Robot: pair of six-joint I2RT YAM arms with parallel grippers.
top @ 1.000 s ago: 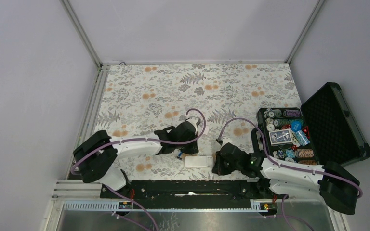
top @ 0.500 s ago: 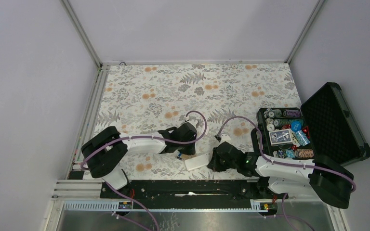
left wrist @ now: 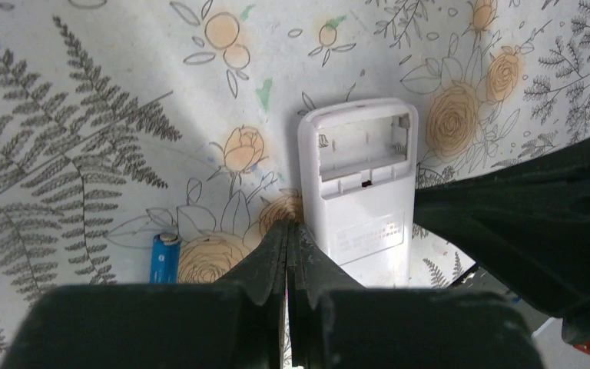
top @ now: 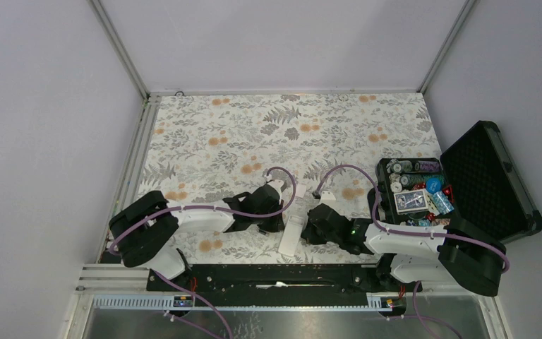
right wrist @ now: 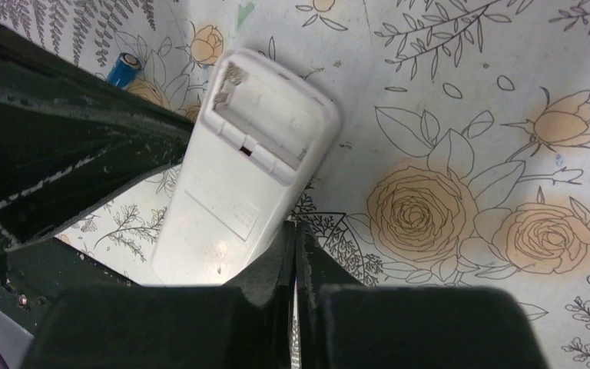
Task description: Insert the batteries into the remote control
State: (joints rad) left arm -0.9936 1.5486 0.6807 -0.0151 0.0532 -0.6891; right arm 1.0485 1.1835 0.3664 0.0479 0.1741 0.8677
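Between the two tools, on the flowered counter (top: 219,134), lies the remote control (left wrist: 365,200), back up, with its battery bay (left wrist: 365,146) uncovered and empty. Its long axis runs away from the arm bases, with the bay at the far end. The left tool (left wrist: 288,231) is pinched fully shut on nothing, and its tip is close against the remote's left long edge; I cannot tell whether it touches. The right tool (right wrist: 296,231), likewise shut and empty, sits at the opposite long edge.

One battery (left wrist: 164,260) shows on the counter near the remote's left side, level with its closed half. Its length lies roughly parallel to the remote's, and it is on the left tool's side, so that arm is clearly the nearer. I cannot find a second battery.

The next move looks like a pickup by the left tool, which would first have to open and shift sideways, away from the remote.
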